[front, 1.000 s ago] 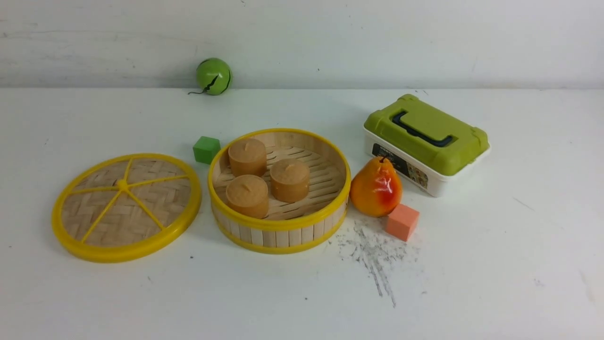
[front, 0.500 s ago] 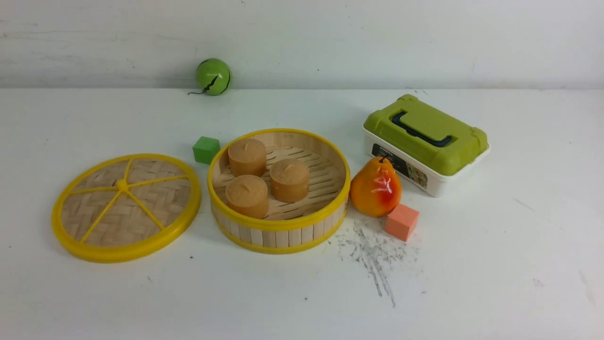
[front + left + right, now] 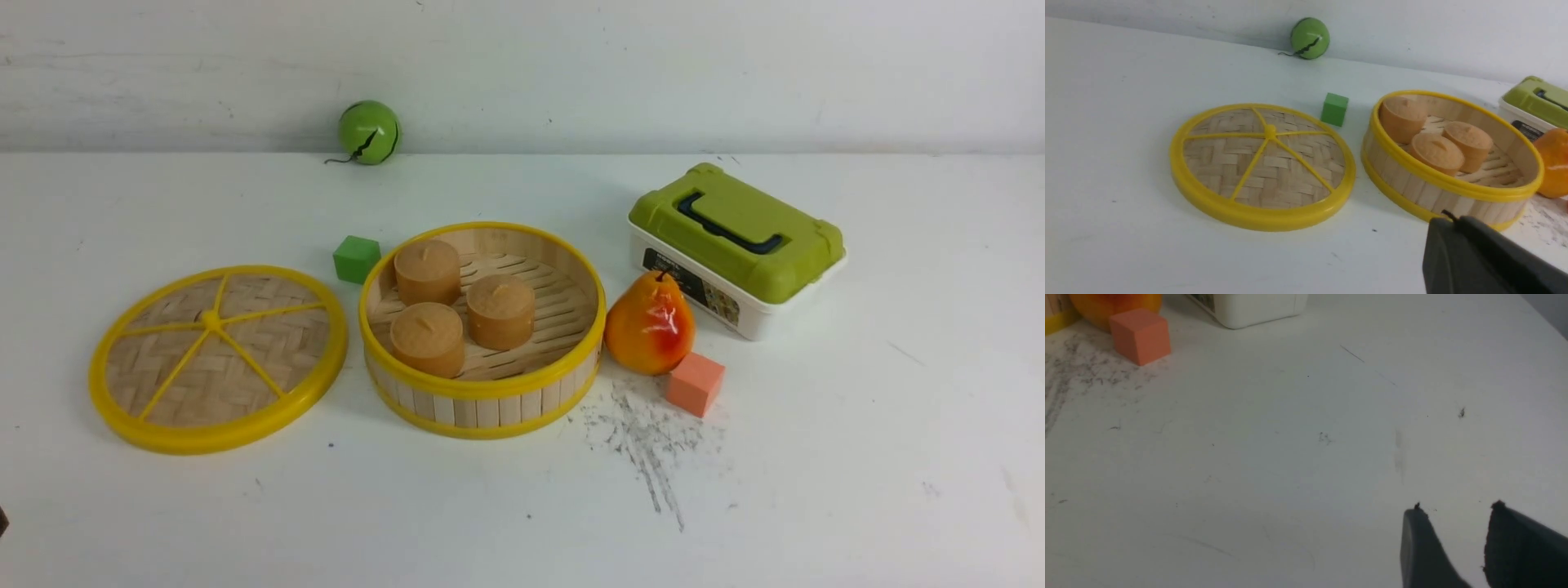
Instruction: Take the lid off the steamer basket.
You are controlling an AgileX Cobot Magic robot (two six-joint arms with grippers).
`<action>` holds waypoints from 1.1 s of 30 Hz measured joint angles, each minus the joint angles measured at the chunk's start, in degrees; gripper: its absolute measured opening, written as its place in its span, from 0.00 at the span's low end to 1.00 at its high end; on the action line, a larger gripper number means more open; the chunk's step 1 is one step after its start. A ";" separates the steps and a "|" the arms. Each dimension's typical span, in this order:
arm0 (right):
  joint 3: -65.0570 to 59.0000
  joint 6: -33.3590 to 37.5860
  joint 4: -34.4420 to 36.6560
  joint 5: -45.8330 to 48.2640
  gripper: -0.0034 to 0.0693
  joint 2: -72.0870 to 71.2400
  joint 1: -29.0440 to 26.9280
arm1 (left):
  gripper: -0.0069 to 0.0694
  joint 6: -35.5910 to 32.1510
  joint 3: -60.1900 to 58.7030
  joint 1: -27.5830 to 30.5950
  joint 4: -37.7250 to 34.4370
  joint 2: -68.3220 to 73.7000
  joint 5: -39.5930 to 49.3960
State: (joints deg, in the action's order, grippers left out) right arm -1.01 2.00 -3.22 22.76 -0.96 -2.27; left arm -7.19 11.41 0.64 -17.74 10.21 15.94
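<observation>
left hand (image 3: 1470, 257): only a dark bulk showed at the wrist view's edge, the rest cut off; whether it was parted or closed could not be told.
right hand (image 3: 1455, 514): two dark fingertips stood apart, everything behind them cut off by the picture's edge.
steamer basket (image 3: 1404, 185): part of its near wall was hidden behind the left hand; its floor was partly covered by three brown cylinders (image 3: 427, 337).
pear (image 3: 1553, 161): cut off by the edge in both wrist views.
box (image 3: 1533, 98): only a corner showed in the left wrist view.
label (image 3: 718, 300): partly behind the pear, its print too small to read.
</observation>
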 joint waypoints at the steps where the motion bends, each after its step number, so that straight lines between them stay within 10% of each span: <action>1: 0.00 0.00 0.00 0.00 0.38 0.00 0.00 | 0.07 2.97 -1.95 0.00 3.92 -0.93 -2.24; 11: 0.00 0.00 -0.05 0.00 0.38 0.00 0.00 | 0.07 24.24 -12.76 -6.46 23.48 -10.71 -2.55; 33: 0.00 0.00 0.00 0.00 0.38 0.00 0.00 | 0.07 12.60 -13.11 -7.26 15.80 -10.70 5.48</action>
State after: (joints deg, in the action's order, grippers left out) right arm -1.01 2.00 -3.22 22.76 -0.96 -2.27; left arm 5.41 -1.70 -6.62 -1.94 -0.49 21.42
